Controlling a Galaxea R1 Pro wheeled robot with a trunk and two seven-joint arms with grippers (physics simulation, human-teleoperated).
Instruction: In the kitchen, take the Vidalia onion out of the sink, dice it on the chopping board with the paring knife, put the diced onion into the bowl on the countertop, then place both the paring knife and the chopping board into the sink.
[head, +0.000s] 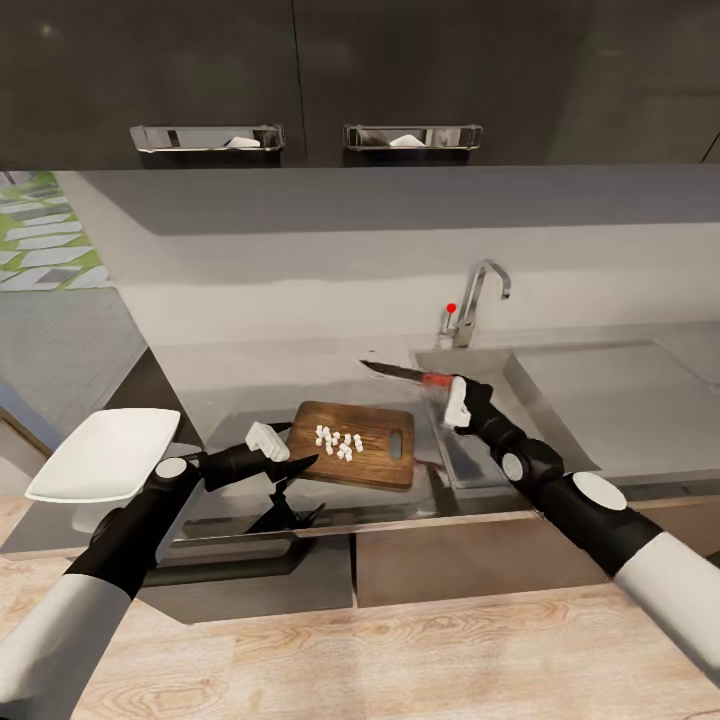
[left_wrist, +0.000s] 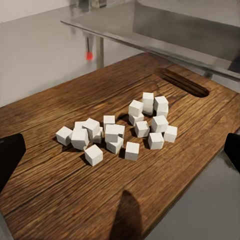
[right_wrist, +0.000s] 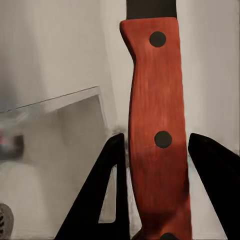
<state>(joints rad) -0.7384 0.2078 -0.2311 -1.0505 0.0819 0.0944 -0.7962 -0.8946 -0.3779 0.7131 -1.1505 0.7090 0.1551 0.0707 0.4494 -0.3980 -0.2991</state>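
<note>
- Both arms are showing white forearm shells, black joint sections and round white caps.
- The left gripper (head: 292, 446) and right gripper (head: 447, 396) are showing black, tapering fingers (right_wrist: 102, 195) behind white wrist blocks.

This is a kitchen. A long grey countertop (head: 620, 400) runs along a pale wall, with a steel sink (head: 500, 375) set into it and a curved chrome faucet (head: 478, 300) with a red knob behind the basin. Dark upper cabinets (head: 300, 80) with bar handles hang above, and dark cabinet fronts sit below. A wooden chopping board (head: 375, 462) carries white diced onion (head: 340, 442), and the floor (head: 400, 650) is light wood.
</note>
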